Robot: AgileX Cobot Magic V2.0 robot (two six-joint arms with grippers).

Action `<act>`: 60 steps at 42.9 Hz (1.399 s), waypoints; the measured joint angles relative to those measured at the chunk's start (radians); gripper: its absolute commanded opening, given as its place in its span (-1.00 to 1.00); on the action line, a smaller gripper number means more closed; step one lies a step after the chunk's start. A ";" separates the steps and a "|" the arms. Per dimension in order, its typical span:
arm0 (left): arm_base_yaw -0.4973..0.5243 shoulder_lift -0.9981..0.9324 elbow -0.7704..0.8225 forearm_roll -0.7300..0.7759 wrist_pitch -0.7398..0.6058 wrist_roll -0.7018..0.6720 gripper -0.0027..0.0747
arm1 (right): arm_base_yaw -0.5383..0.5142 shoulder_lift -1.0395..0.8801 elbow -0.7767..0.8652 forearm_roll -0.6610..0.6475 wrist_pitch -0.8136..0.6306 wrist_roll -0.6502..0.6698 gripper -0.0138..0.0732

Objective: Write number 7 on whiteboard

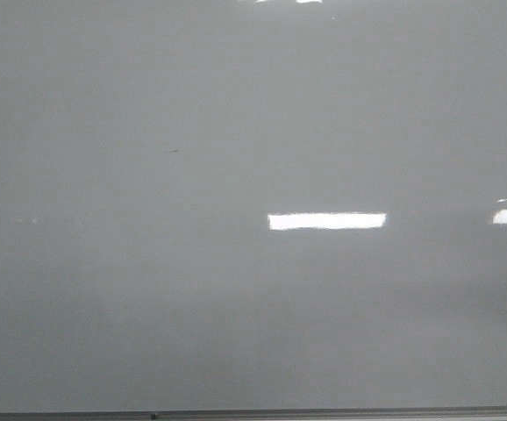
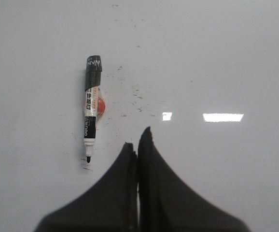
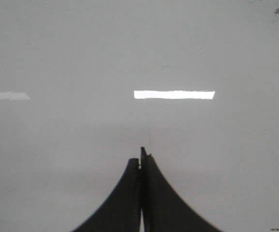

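While both grippers, left gripper (image 2: 137, 145), right gripper (image 3: 142, 157), press together empty, whiteboard (image 1: 236, 307) seemingly unmarked, marker (image 2: 91, 108) uncapped

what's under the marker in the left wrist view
The marker lies flat on the whiteboard, uncapped tip by faint ink smudges. Something orange-red peeks from beneath its barrel; most of it is hidden.

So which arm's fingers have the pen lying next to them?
The left arm's fingers: the black marker lies on the whiteboard just beside them. The right arm's fingers have only bare board near them.
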 measured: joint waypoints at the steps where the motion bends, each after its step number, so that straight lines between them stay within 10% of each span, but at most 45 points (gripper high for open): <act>1: 0.000 0.000 0.000 0.000 0.000 0.000 -0.98 | 0.000 0.000 0.000 0.000 0.000 0.000 -0.84; 60: 0.000 0.000 0.000 0.006 -0.083 0.000 -0.98 | 0.000 0.000 0.000 0.018 -0.029 0.000 -0.84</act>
